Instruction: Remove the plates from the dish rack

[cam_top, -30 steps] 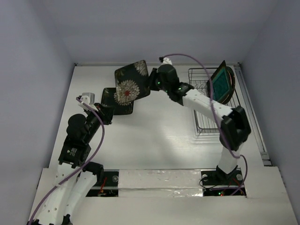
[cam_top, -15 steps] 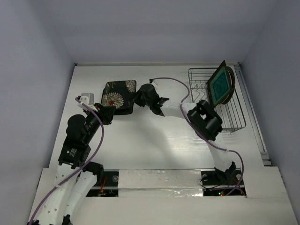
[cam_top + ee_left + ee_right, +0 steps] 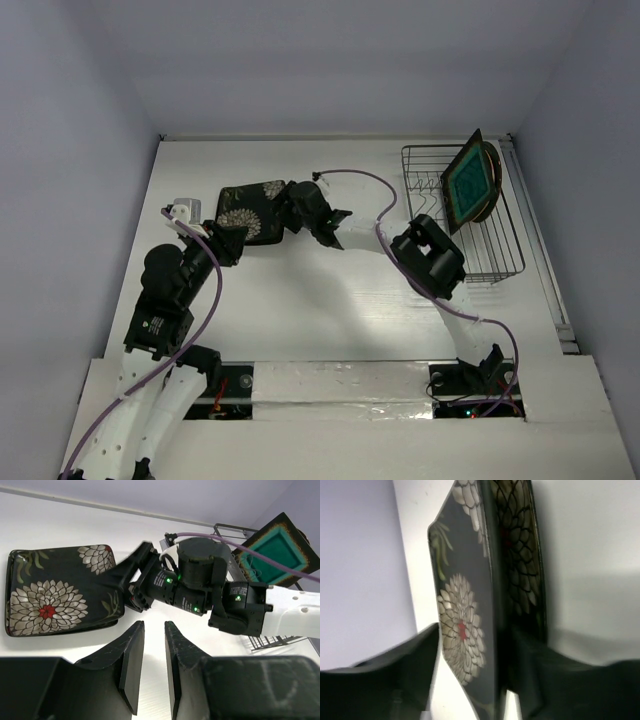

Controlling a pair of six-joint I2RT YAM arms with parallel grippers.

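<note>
The right gripper point(image 3: 282, 207) clamps the right-hand edge of a flowered black plate point(image 3: 243, 209) at the far left of the white table point(image 3: 330, 320), its fingers pressed on either face. A second ago the plate hung high and steeply tilted over the table. Half a second ago it had dropped low, and it now lies nearly flat, nudged a little further left. The right wrist view shows a second flowered plate point(image 3: 520, 565) close against it, where one lay alone a second ago. The right arm has folded down, its elbow pulled back from the dish rack point(image 3: 500, 262). The left gripper point(image 3: 152, 627) has not moved; it waits just short of the plate with its jaws slightly parted and nothing between them. In the rack at far right, the teal-centred plate point(image 3: 467, 181) stands upright as before, the round plate point(image 3: 492, 185) just behind it.
</note>
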